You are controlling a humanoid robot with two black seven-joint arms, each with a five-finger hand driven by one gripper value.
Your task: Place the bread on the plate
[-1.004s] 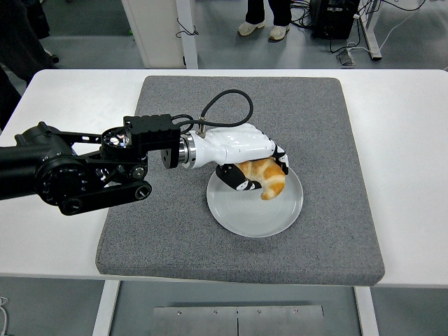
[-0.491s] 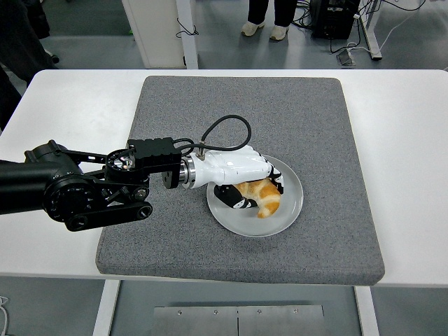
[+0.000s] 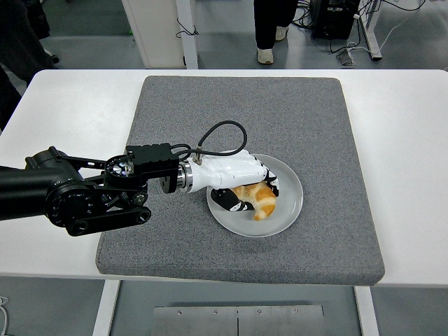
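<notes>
Bread (image 3: 257, 199) on plate (image 3: 288, 210), left hand (image 3: 234, 182) gripping; no legible writing.

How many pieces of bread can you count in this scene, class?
1. The bread lies over the white plate on the grey mat, grasped by the left hand. None seems hidden.

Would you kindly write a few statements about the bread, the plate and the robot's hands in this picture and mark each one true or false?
1. The left hand is closed around the bread. True.
2. The bread is over the white plate. True.
3. The plate sits directly on the bare white table. False: it sits on the grey mat.
4. The right hand is helping to hold the plate. False: only the left arm is in view.
5. A person's legs show beyond the table's far edge. True.
</notes>
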